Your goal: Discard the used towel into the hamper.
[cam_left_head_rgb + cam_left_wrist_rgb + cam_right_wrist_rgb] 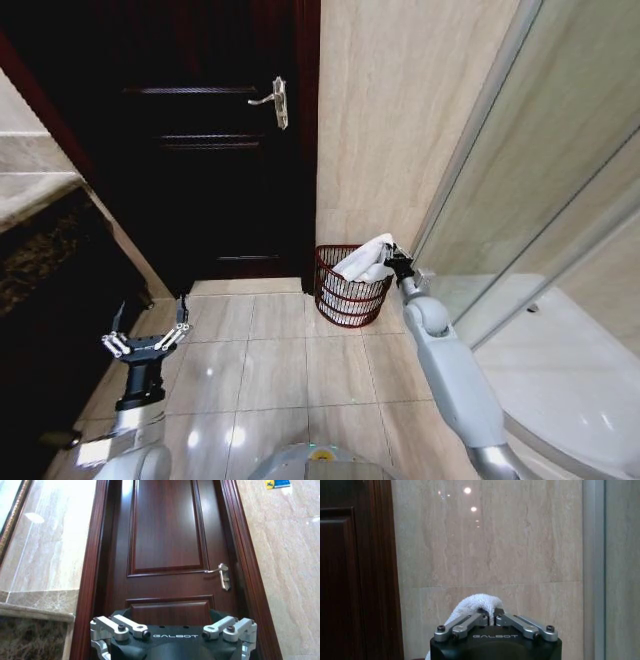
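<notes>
The hamper (350, 300), a small dark reddish-brown ribbed basket, stands on the tiled floor against the beige wall by the door. A white towel (366, 260) drapes over its right rim, most of it hanging inside. My right gripper (396, 256) reaches out over the hamper's right edge and is shut on the towel's upper end. In the right wrist view the towel (475, 605) bulges up between the closed fingers (490, 619). My left gripper (150, 335) hangs open low on the left, well away from the hamper, with nothing in it.
A dark wooden door (215, 140) with a metal handle (277, 100) is behind the hamper. A glass shower screen (540, 180) runs along the right, beside a white shower tray. A dark stone counter (45, 250) stands on the left. Tiled floor (290, 370) lies open between the arms.
</notes>
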`<state>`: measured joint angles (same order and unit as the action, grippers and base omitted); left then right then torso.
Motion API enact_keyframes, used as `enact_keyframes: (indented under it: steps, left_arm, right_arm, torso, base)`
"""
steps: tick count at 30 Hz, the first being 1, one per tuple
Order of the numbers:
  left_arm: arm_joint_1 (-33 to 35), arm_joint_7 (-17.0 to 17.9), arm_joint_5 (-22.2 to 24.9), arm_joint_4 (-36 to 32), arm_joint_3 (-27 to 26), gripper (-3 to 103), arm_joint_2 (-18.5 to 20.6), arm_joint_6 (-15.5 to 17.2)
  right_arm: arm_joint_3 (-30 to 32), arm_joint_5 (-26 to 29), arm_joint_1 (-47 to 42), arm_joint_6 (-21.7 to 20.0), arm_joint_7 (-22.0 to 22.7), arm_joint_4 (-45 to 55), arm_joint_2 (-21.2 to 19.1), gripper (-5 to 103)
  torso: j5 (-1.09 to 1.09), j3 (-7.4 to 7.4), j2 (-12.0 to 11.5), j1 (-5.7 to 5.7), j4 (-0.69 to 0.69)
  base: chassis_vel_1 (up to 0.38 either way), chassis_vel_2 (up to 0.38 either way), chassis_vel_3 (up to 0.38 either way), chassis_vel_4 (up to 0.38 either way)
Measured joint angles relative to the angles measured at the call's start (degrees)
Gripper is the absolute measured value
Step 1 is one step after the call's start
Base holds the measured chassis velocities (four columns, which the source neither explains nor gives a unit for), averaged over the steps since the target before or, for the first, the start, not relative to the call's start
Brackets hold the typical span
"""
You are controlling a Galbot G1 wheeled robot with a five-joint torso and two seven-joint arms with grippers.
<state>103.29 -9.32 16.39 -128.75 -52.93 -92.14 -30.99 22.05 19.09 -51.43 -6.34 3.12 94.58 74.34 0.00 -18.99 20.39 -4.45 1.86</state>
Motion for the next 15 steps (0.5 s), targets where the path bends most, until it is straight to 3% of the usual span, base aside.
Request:
enact_keyframes:
  steps: [15]
  left_arm:
    - [0.0, -0.3, 0.0, 0.9, 0.5, 100, 0.0, -0.8]
  right_arm:
    - [2.9, -2.2, -6.7, 1.1, 0.1, 5.2, 1.7, 3]
  torso:
    - [0.00, 0.00, 0.0, 0.00, 0.00]
  base:
    - [-0.014, 0.008, 0.011, -0.008]
